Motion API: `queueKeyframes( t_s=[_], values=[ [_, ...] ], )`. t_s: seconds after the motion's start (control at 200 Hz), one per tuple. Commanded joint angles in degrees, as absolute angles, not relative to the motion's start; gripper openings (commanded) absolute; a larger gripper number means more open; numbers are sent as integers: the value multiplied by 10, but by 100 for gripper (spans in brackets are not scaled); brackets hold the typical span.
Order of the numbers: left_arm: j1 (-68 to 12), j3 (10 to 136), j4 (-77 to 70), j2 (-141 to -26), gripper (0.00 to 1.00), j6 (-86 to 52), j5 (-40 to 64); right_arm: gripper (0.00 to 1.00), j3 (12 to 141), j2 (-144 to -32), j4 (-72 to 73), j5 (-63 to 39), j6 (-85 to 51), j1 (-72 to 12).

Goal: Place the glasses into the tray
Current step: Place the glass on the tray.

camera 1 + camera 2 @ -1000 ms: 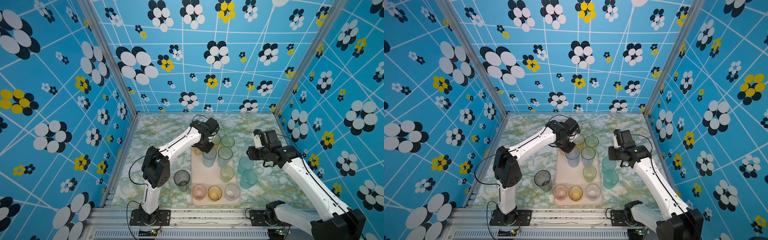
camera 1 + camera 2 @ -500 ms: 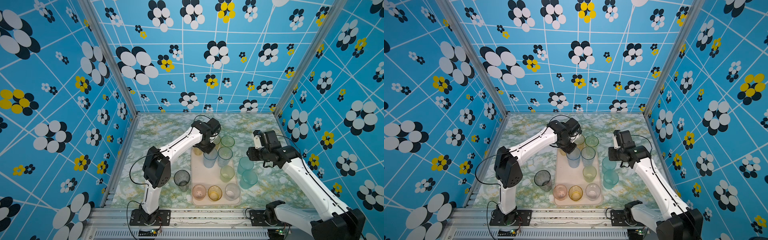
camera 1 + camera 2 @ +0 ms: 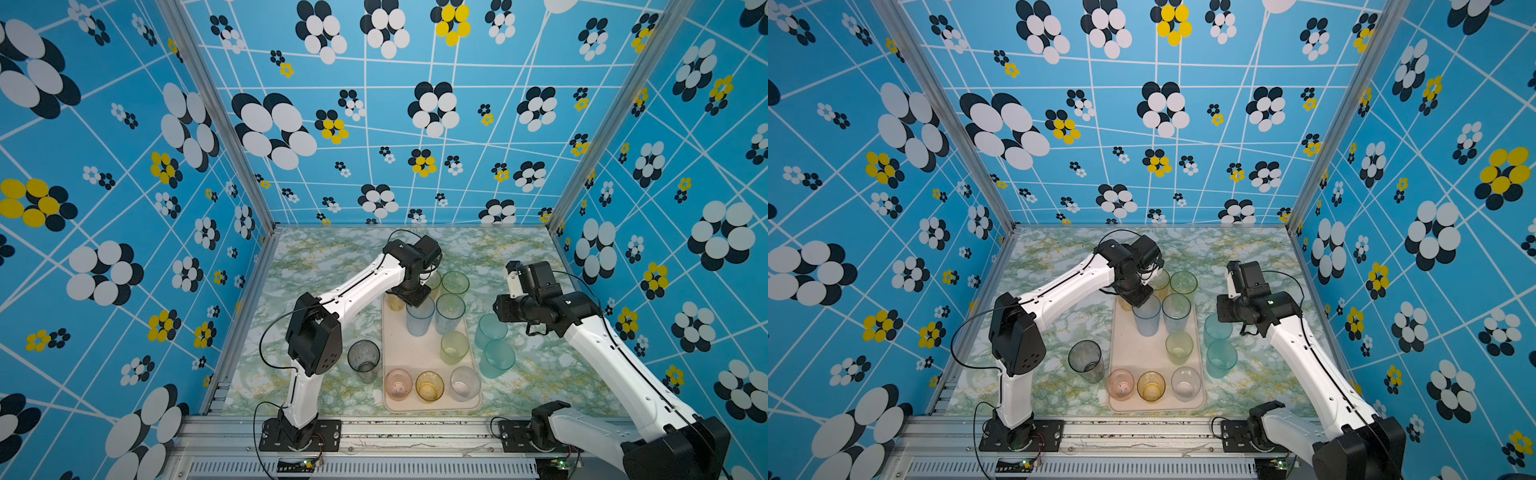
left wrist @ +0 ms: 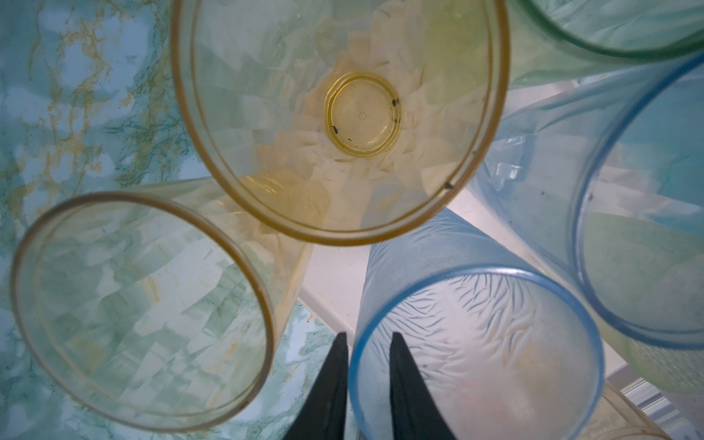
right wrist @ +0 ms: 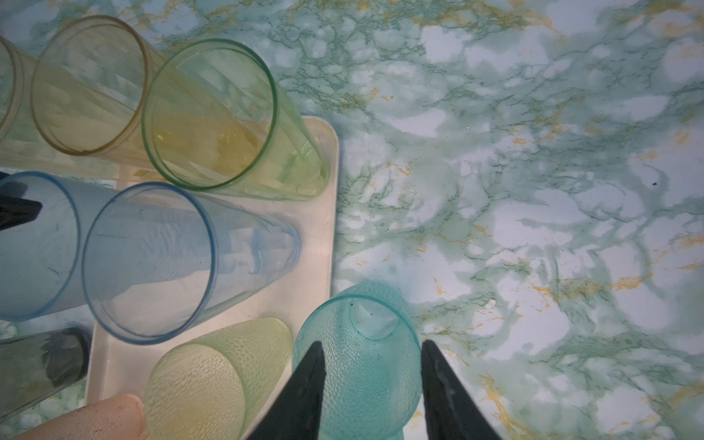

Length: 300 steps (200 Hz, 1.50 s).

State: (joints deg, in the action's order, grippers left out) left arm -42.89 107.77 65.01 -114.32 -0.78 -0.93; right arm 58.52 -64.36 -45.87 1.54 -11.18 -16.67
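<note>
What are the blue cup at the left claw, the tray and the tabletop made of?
Blue cup: likely thin plastic, translucent and frosted, with moulded streaks.
Tray: probably plastic, matte cream, rounded corner and low rim.
Tabletop: smooth, printed green-and-gold marble pattern; looks like laminate or film rather than stone, uncertain.

Overhead stereo; close wrist views above tray (image 3: 409, 353)

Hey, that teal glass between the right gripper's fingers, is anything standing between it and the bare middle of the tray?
Yes: the short yellow-green tumbler stands on the tray right beside the teal tumbler, squarely on that path. It would probably need lifting over.
</note>
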Motion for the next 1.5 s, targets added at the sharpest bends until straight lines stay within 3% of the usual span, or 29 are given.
queueKeyframes(
  t_s=[0.0,0.9,1.495],
  values=[
    [-435,1092,662,-1144,25,-4,-18,44,578,-641,-463,14,-106,-161],
    [-453,1079,664,-1063,27,-6,-65,44,580,-637,-461,4,-105,-161],
    [-432,893,757,-798,28,-163,-91,44,558,-634,-394,-74,-122,-162]
  ],
)
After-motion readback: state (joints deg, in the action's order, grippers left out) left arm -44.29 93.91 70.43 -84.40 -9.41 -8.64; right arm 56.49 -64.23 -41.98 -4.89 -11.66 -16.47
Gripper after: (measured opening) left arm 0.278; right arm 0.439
